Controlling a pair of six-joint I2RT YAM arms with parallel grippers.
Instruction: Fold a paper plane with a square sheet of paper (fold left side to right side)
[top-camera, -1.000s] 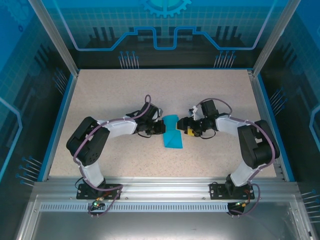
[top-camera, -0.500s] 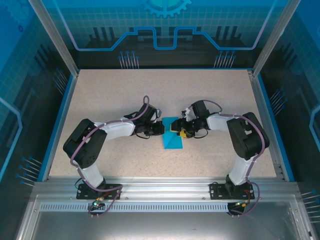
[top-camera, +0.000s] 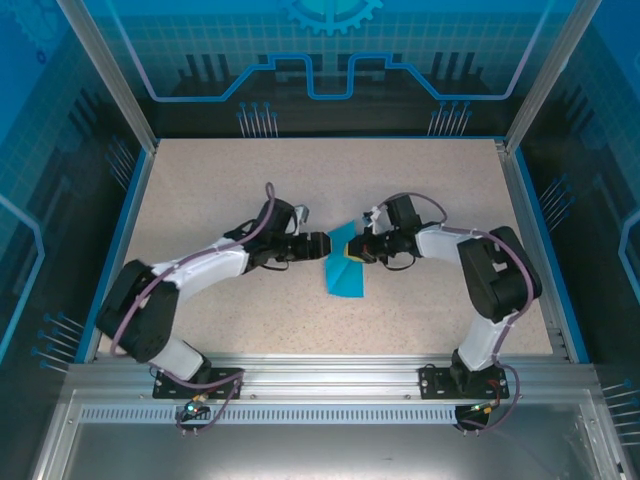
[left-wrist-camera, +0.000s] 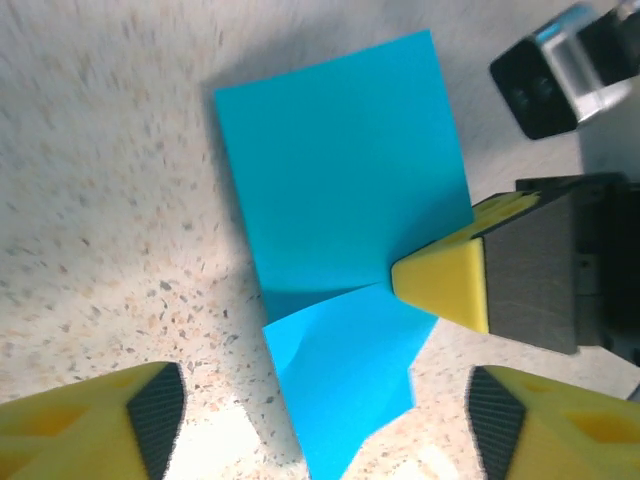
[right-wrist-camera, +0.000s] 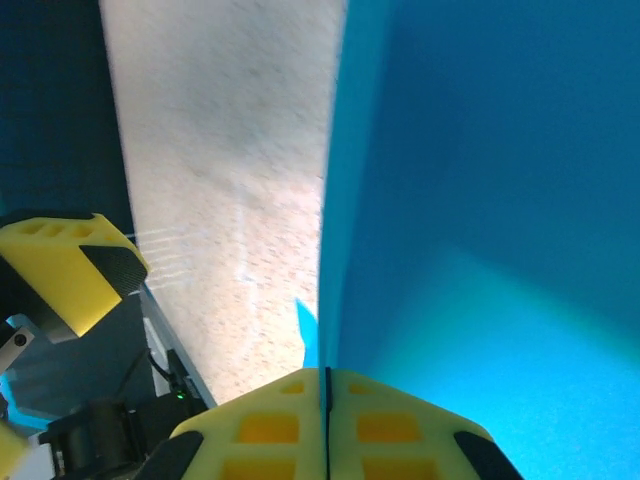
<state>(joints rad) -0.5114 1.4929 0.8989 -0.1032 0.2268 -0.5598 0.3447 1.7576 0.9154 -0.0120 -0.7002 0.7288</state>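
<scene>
Square sheet of paper (top-camera: 345, 270) lies mid-frame in top view, a bit below centre. Biggest thing: speckled tabletop (top-camera: 200, 180), 1 of it. Next, 2 arms (top-camera: 215, 262), coming in from lower left & lower right and meeting at centre. Then the sheet, 1 only, cyan, partly folded: in left wrist view a flat panel fills upper centre w/ a smaller flap angled off below it. Smallest: 2 grippers. Left gripper (top-camera: 322, 243) sits just left of sheet, fingers spread wide, nothing between them. Right gripper (top-camera: 358, 250) is at sheet's right edge, fingers pressed together & pinching that edge; in right wrist view blue paper rises straight out of the closed tips. Handling, my guess: v. light, thin, floppy, prob. slides on the smooth top, and any crease stays once pressed. Best hold = an edge or corner, w/ the opp. side pinned flat so it can't skate.
</scene>
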